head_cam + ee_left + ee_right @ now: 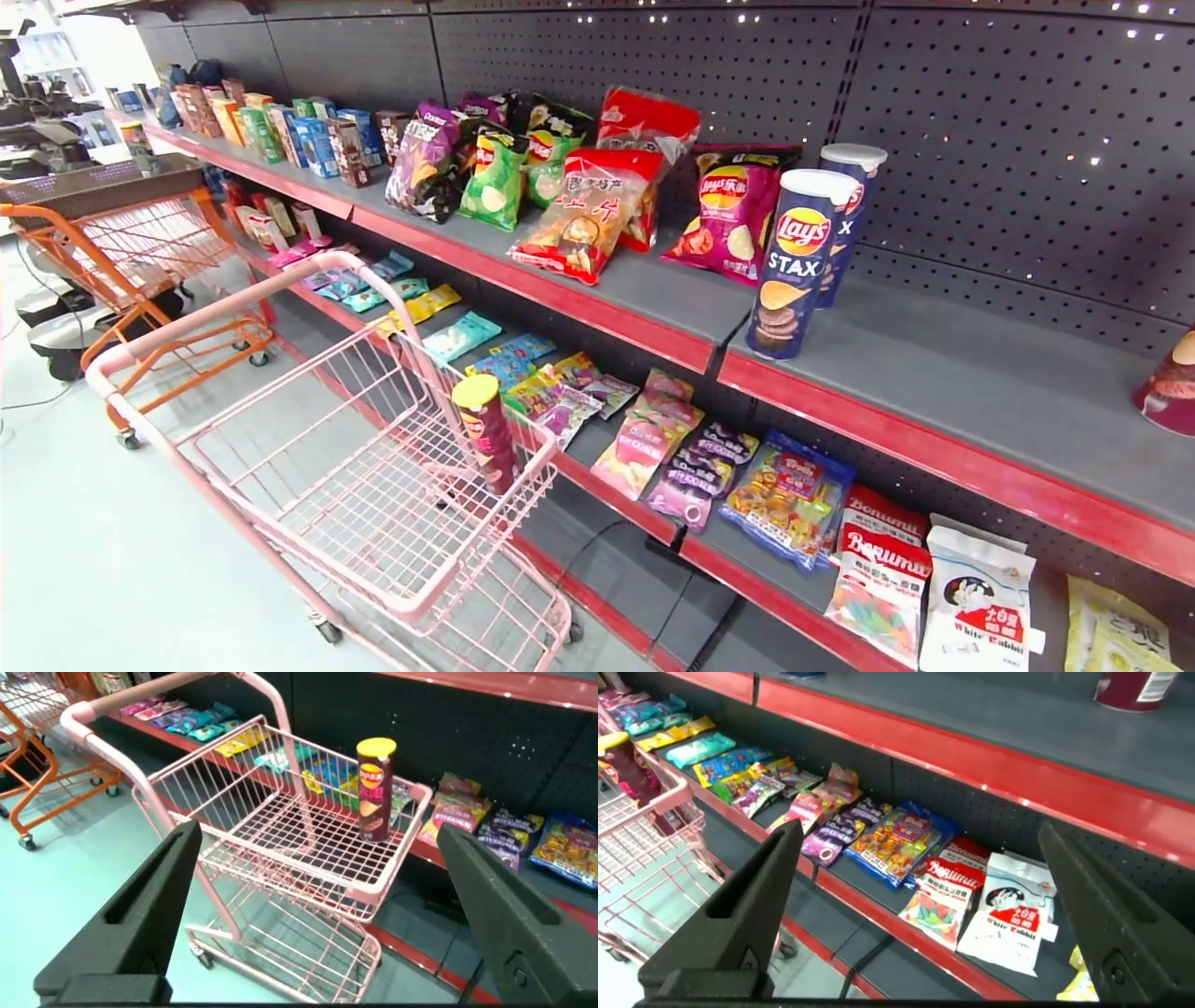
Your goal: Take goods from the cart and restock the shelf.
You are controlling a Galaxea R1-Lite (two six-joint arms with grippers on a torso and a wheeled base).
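Nearest you are the black fingers of the left gripper [318,831], spread wide with nothing between them, above the cart. The right gripper [920,831] is spread and empty too, out in front of the lower tier.

The grey shelving with red front lips [934,383] is the largest thing to work around. Its upper board is bare to the right of the two tall blue crisp tubes [794,266], as far as a dark red pack [1167,387] at the view's edge. That gap looks like your best landing room.

The pink wire shopping cart [215,315] stands close beside the lower board, its far corner almost at the red lip.

The one item in it is the maroon crisp tube with a yellow lid [485,434]. It stands upright in the upper basket, at the corner nearest the shelf.

Bring the left gripper down over the tube and close on its body below the lid, with the fingers clear of the wire walls on two sides. Lift straight up until it clears the rim before you swing it over. A tall tube probably tips easily, so set it down flat and well behind the lip.
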